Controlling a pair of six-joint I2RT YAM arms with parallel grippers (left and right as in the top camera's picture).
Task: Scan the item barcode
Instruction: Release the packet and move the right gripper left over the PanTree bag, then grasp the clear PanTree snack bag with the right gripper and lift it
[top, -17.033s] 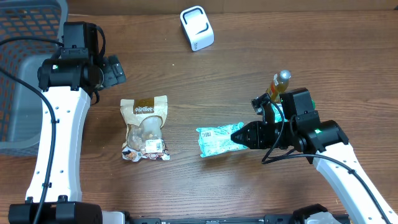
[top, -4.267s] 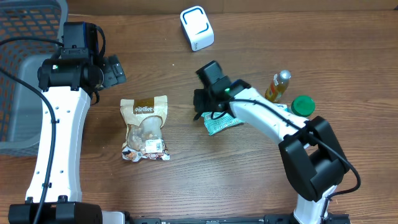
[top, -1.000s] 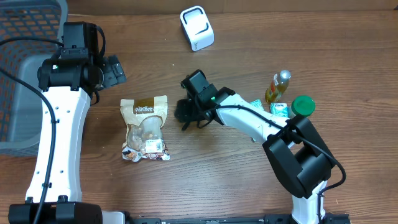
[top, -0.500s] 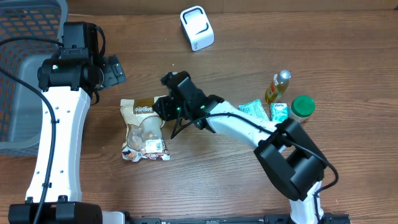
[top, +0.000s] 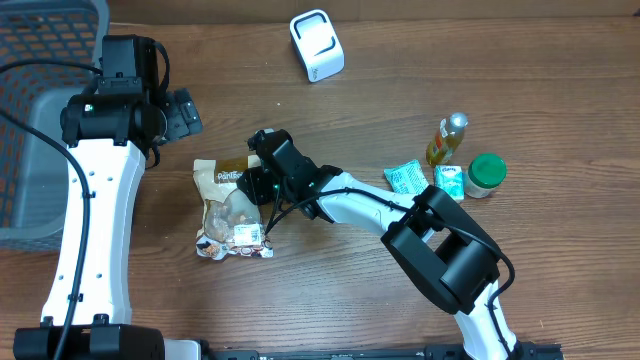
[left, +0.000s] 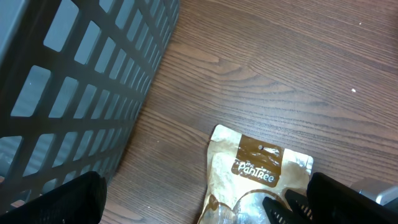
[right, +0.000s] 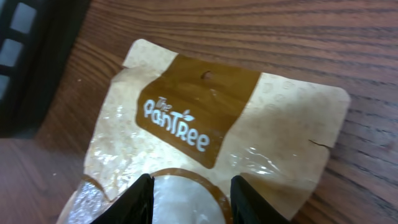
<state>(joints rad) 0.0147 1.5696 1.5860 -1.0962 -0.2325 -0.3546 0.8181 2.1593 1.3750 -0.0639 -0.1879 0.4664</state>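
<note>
A tan and brown "The PanTree" snack bag (top: 232, 205) lies flat on the table, left of centre, with a white barcode label (top: 250, 233) near its lower end. My right gripper (top: 252, 187) hangs over the bag's upper half. In the right wrist view its jaws (right: 189, 199) stand only partly open, and the two dark fingers (right: 140, 199) straddle the bag's clear window (right: 205, 124). My left gripper (top: 185, 112) is wide open beside the basket, above and left of the bag (left: 258, 168). A white scanner (top: 317, 45) stands at the back.
A grey mesh basket (top: 40, 90) fills the far left. At the right stand a small bottle (top: 450, 138), a green-lidded jar (top: 486, 172) and two teal packets (top: 405, 177), one of them (top: 450, 178) beside the jar.
My right gripper has swung left from the table's middle to above the snack bag. The left arm and the bag have not moved.
</note>
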